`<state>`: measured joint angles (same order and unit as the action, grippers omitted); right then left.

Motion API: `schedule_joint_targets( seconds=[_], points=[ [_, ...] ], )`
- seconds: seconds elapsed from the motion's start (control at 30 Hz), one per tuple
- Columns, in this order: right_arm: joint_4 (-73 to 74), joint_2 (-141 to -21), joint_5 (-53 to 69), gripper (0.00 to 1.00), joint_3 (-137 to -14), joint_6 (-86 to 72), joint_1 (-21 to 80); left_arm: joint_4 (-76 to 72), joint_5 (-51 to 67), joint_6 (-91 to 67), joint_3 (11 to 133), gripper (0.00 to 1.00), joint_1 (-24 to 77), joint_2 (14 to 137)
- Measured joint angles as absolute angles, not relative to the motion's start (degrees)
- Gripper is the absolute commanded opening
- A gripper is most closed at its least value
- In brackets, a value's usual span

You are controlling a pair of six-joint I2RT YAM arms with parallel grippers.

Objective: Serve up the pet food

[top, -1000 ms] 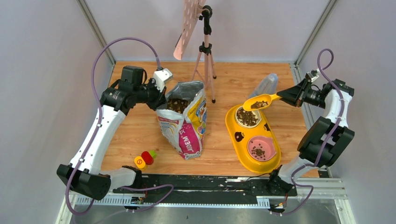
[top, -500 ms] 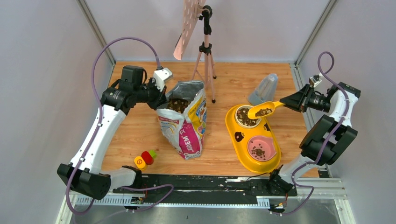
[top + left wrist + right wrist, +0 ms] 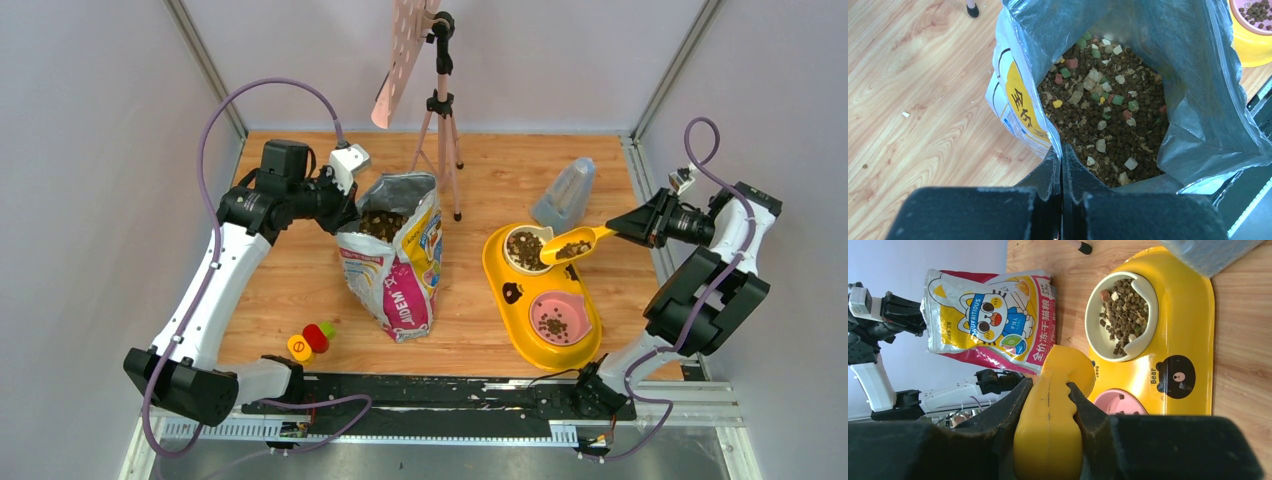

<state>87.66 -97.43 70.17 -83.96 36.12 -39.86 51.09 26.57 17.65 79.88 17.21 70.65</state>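
Loosely heaped pebbly kibble, crinkly foil bag

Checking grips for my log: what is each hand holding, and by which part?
Left hand pinches the food bag by its top edge. Right hand holds the yellow scoop by its handle.

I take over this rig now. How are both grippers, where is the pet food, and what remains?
Left gripper: shut on the rim of the open pet food bag, which stands upright.
Right gripper: shut on the yellow scoop, loaded with kibble, above the yellow feeder.
Done: white bowl well filled; pink bowl has little.
Left: likely tip the scoop into the pink bowl.
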Motion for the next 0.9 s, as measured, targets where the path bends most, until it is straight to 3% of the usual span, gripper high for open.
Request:
schedule_joint_targets(
  seconds=[0.9],
  points=[
    [87.8,-94.8,54.4,0.0,-73.2,47.9,-42.6,51.0,26.5,17.7,79.9,0.0,17.2,70.7]
  ],
)
